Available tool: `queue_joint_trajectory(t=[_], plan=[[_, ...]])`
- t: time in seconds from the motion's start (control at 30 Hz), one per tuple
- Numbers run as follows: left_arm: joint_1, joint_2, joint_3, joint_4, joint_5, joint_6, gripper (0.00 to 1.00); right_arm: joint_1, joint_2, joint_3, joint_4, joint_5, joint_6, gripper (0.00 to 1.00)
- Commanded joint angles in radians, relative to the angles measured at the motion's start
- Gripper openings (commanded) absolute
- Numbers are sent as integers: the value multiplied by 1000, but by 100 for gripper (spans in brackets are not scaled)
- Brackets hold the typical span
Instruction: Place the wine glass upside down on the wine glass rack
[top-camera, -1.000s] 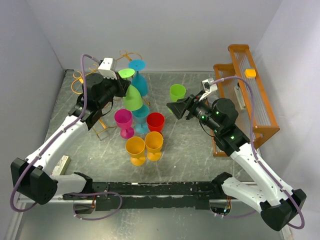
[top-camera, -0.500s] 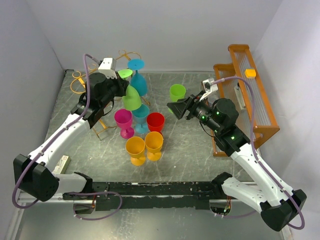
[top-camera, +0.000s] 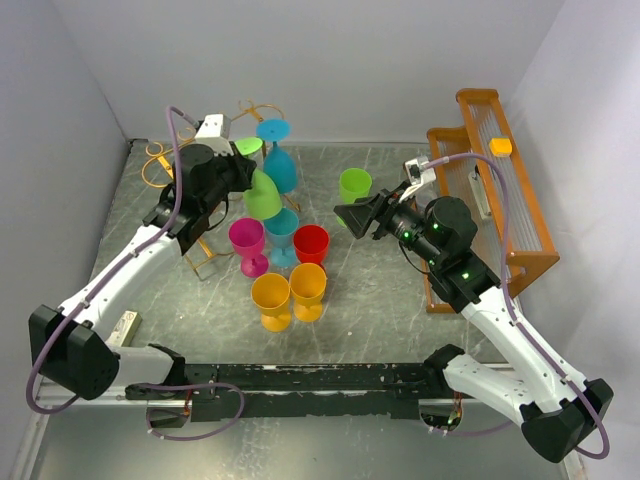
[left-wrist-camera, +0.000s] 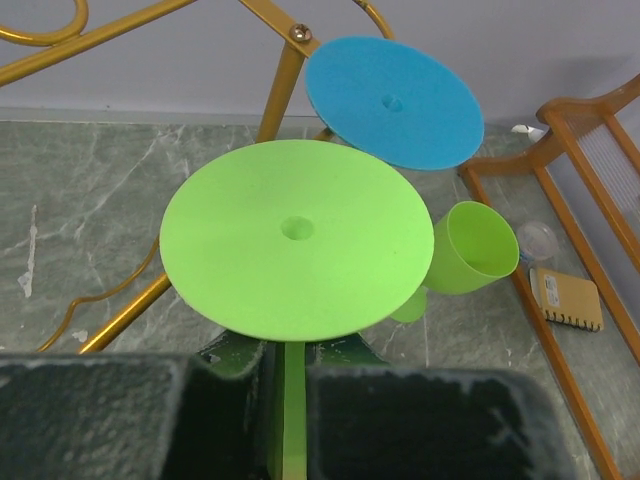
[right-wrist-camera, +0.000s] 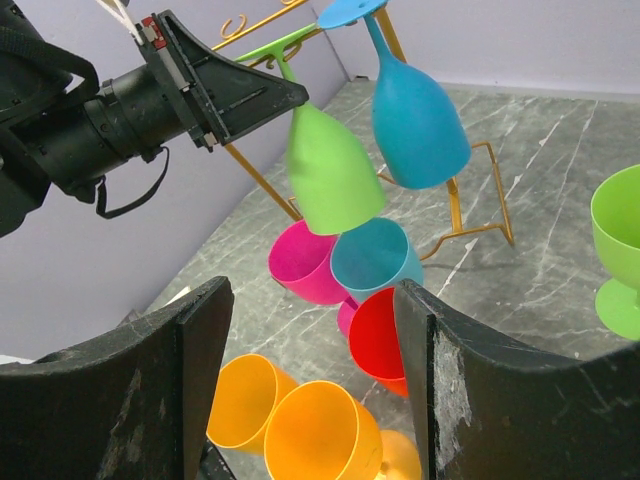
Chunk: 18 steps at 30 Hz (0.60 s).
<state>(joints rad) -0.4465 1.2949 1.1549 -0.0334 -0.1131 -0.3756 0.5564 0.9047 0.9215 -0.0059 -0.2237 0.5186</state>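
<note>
I log the green wine glass (top-camera: 263, 195) upside down, stem pinched in my left gripper (top-camera: 246, 168), beside the blue glass (top-camera: 280, 165) hanging on the wire rack (left-wrist-camera: 281, 88). The rack is mostly hidden behind the arm; whether the foot rests on its rails, I cannot tell. My right gripper (top-camera: 342, 216): jaws wide, holding nothing, near the loose cups (top-camera: 271, 300).

Your lime-green wine glass (top-camera: 263, 195) hangs upside down, slightly tilted, with its flat round foot uppermost and its stem pinched in the left tool (left-wrist-camera: 288, 385). It is right at the thin gold wire wine glass rack (top-camera: 258, 108), standing in the table's far-left corner. You cannot tell whether the foot rests on a rail.
</note>
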Motion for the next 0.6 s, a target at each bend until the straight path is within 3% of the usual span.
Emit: queue_joint_trajectory(t=[0.0,0.17,0.4,0.57], plan=[[5,18,43,-5,-30,-15,16,1,-10,-10,8,4,-6,66],[5,19,45,-8,-29,-18,21,2,-9,-9,9,3,-6,66],[5,-3,50,-39,-39,-28,44,2,-4,-10,15,0,-1,66],[5,-27,56,-73,-12,-43,52,2,-4,-9,15,-2,1,66]])
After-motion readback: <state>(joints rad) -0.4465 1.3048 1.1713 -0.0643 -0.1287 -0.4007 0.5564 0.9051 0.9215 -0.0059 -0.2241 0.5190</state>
